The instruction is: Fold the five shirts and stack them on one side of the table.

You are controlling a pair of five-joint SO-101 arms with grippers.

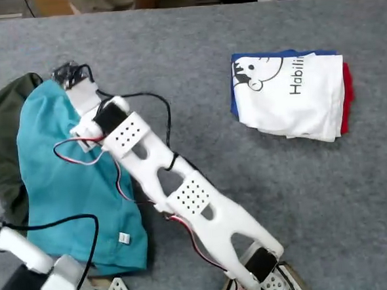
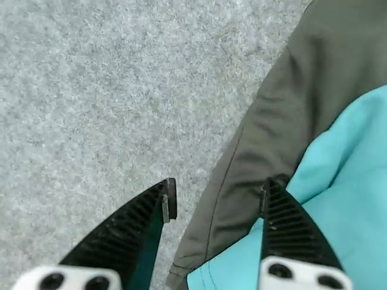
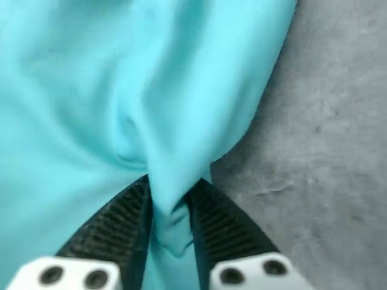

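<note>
Tabletop: the tabletop (image 1: 249, 201) has a grey, felt-like cover all over. Past its 12 o'clock edge is a thin strip of room, too cut off to make out.
Olive shirt: the olive shirt (image 1: 2, 130) lies crumpled at 9 o'clock, mostly under the teal one.
Left pincer: the left pincer (image 2: 217, 196) is released, jaws spread above the olive shirt's edge, one finger over bare tabletop.
Teal shirt: the teal shirt (image 1: 57, 173) is spread unfolded on the olive shirt, from 10 to 7 o'clock. A small white tag (image 1: 124, 238) is near its 7 o'clock end, its print too small to read.
Right pincer: the right pincer (image 3: 172, 190) is clenched on a pinch of the teal shirt.
Folded stack: the folded stack (image 1: 289, 96) sits at 2 o'clock, well apart from the rest. The white shirt (image 1: 303, 105) on top has a black drawing and lettering; the blue shirt (image 1: 233, 103) and red shirt (image 1: 348, 93) show as edges beneath.
</note>
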